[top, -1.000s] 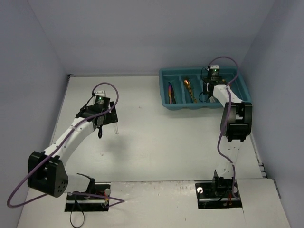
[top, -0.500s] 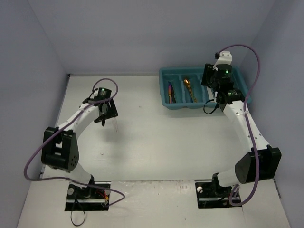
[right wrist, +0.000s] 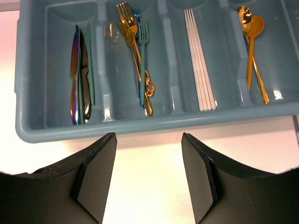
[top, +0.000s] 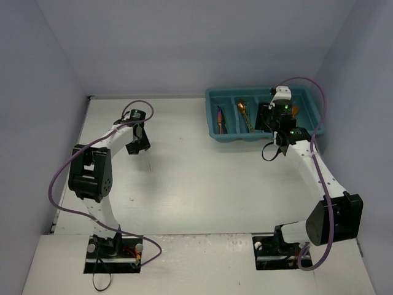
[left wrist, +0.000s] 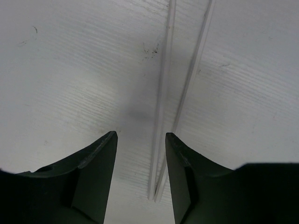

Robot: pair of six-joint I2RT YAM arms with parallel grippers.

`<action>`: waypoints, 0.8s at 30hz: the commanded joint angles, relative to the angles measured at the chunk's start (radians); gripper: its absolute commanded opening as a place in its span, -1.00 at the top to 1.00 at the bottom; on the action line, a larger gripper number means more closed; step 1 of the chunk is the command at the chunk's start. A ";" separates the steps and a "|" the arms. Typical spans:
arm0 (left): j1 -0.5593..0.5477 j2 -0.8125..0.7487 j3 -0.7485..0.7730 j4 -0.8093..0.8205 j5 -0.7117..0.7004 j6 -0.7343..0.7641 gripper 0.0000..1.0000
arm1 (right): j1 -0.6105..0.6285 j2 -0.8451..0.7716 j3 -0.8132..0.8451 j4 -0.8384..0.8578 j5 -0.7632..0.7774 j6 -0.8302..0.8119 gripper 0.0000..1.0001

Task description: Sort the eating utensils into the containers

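Left gripper (left wrist: 140, 136) sits at left-centre of the top view, low over the white table (left wrist: 60, 70). Its jaws are spread apart and hold nothing. In the left wrist view, two clear chopsticks (left wrist: 162, 88) lie flat on the table. They run from the upper middle of the frame down into the gap between the fingers, closer to the right-hand finger (left wrist: 180, 163). The sticks are apart at the top and converge at the lower ends. Cannot tell if they touch the finger. The teal cutlery tray (right wrist: 154, 122) is at upper right of the top view, filling the upper half of the right wrist view. Its leftmost compartment holds an iridescent purple knife (right wrist: 74, 79) with teal knives just beside it. The next compartment holds gold forks (right wrist: 128, 32) and a teal fork (right wrist: 143, 51), overlapping. The third has a bundle of white chopsticks (right wrist: 200, 60) lying side by side. The rightmost has a gold spoon (right wrist: 245, 21) and an orange spoon (right wrist: 253, 51), touching. Right gripper (right wrist: 148, 135) hangs over the table just in front of the tray's near rim, with its jaws wide apart and empty.
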 commanded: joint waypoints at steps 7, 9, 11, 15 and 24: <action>0.009 0.056 0.039 0.006 0.005 -0.017 0.28 | 0.008 -0.031 0.015 0.059 -0.012 0.011 -0.11; 0.009 0.059 0.035 0.006 0.006 -0.018 0.30 | 0.008 -0.030 0.014 0.059 -0.011 0.010 -0.11; 0.009 0.062 0.028 0.005 -0.002 -0.022 0.37 | 0.007 -0.030 0.015 0.060 -0.012 0.009 -0.11; 0.011 0.062 0.006 0.006 -0.012 -0.028 0.44 | 0.008 -0.030 0.012 0.059 -0.013 0.009 -0.11; 0.014 0.017 -0.046 -0.003 -0.049 -0.027 1.00 | 0.024 -0.024 0.023 0.059 -0.087 -0.003 -0.11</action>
